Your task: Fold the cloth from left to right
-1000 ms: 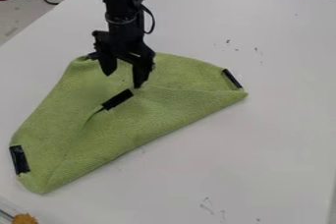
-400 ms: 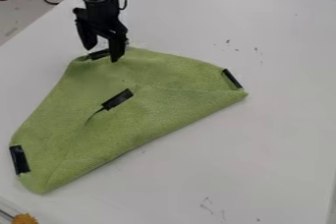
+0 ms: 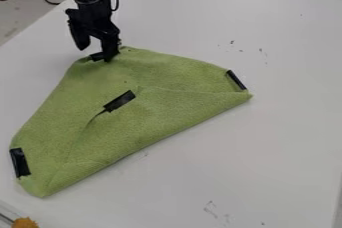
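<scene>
Camera view, operator: Where does the cloth (image 3: 167,72) lie, and what is the state of the gripper (image 3: 95,54)?

Technician: The cloth lies on the white table (image 3: 280,137), one flap (image 3: 160,114) folded inward, with a black tape strip (image 3: 120,101) near the middle. The gripper is at the far corner, fingers spread apart. One fingertip is at the tape tab (image 3: 97,57); contact with the fabric cannot be confirmed. Nothing is visibly clamped.

Operator: How will the material handle?

Technician: Treat it as light, soft and limp. The textured surface should resist slipping, and breakage is no concern. Expect unsupported portions to sag or bunch.

Operator: Specify the grasp point.

Technician: Take the far corner at its tape tab, one finger beneath the edge and one above. The tab is probably stiffer than the fabric and offers a firmer bite. Pinch shallowly to avoid scraping the table. Lift before drawing the corner across, and pull gently: a hard tug could drag the whole cloth or open the existing fold.
</scene>
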`<state>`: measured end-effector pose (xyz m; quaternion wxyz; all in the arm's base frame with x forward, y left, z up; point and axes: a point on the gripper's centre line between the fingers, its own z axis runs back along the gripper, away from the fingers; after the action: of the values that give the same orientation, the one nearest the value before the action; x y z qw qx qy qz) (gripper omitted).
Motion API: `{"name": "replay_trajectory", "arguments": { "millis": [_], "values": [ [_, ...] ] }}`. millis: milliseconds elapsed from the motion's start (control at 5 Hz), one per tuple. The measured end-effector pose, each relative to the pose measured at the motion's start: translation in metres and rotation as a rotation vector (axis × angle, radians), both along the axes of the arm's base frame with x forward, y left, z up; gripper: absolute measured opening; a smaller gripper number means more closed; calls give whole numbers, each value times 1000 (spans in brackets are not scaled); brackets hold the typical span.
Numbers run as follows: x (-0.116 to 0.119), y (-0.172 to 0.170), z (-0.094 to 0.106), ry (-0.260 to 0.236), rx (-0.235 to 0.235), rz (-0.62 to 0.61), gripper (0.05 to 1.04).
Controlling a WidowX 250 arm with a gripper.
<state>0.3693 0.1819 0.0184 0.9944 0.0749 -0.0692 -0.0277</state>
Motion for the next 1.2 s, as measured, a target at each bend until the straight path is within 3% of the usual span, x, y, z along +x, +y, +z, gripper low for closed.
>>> {"name": "replay_trajectory", "arguments": {
  "millis": [400, 800, 1000, 1200],
  "values": [
    [4, 2, -7, 6, 0, -14, 952],
    [4, 1, -9, -7, -1, -2, 409],
    [4, -2, -8, -1, 16, -9, 205],
    [4, -5, -7, 4, 43, -22, 98]
  ]
}}
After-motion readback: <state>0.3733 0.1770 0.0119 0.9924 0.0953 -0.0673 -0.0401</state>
